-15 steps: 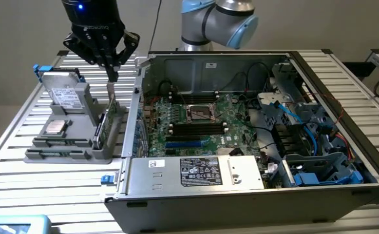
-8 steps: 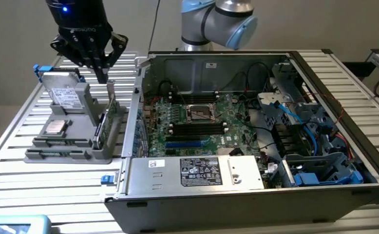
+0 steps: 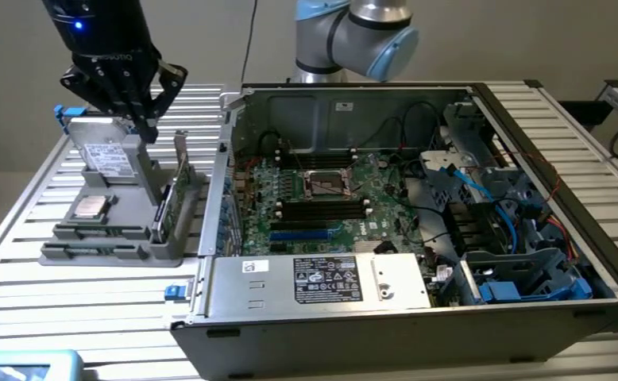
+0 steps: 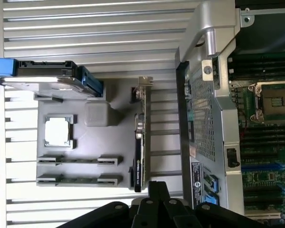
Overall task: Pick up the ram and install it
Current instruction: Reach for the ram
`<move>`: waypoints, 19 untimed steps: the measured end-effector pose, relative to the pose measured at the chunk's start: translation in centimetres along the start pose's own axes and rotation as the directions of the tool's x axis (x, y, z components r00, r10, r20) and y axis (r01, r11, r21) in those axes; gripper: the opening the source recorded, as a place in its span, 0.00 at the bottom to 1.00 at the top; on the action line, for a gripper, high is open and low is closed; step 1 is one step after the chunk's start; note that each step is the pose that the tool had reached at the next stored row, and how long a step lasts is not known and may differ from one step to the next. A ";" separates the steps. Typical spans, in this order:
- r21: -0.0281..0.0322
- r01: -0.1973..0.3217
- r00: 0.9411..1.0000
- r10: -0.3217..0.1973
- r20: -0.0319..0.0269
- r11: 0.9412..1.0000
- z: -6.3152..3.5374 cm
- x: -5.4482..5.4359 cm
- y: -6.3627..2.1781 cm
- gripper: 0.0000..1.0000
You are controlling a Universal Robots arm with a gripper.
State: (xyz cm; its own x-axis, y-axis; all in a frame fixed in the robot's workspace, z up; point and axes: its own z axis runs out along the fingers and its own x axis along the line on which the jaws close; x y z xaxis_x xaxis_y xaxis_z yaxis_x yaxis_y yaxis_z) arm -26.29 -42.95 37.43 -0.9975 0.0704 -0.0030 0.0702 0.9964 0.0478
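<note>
Slatted metal table [image 3: 65,298] carries grey parts holder [image 3: 97,255], open computer case [image 3: 394,337].

The arm [image 3: 341,36] had thick silver joints with pale blue caps. Its claw [image 3: 143,125] was black, with jointed fingers [image 3: 135,105], faint lettering on the body, and a small blue light [image 3: 79,25] above.

It was a robotics lab: a slatted aluminium worktop [image 3: 17,266] carried an opened computer case [image 3: 394,337] and a grey parts fixture [image 3: 113,255], a robot arm [image 3: 353,36] behind.
</note>
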 end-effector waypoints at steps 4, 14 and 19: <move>0.000 0.000 1.000 0.000 0.000 1.000 0.50 1.0 -0.60 0.11; 0.000 0.000 1.000 0.000 -0.001 1.000 2.29 4.9 -1.27 0.11; 0.001 0.000 1.000 0.000 -0.002 1.000 3.14 7.0 -1.52 0.11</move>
State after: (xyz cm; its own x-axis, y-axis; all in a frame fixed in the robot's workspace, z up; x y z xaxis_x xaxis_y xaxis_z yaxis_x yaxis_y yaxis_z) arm -33.33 -43.82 34.20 -0.9975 0.0704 -0.0011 0.0703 0.9965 0.0463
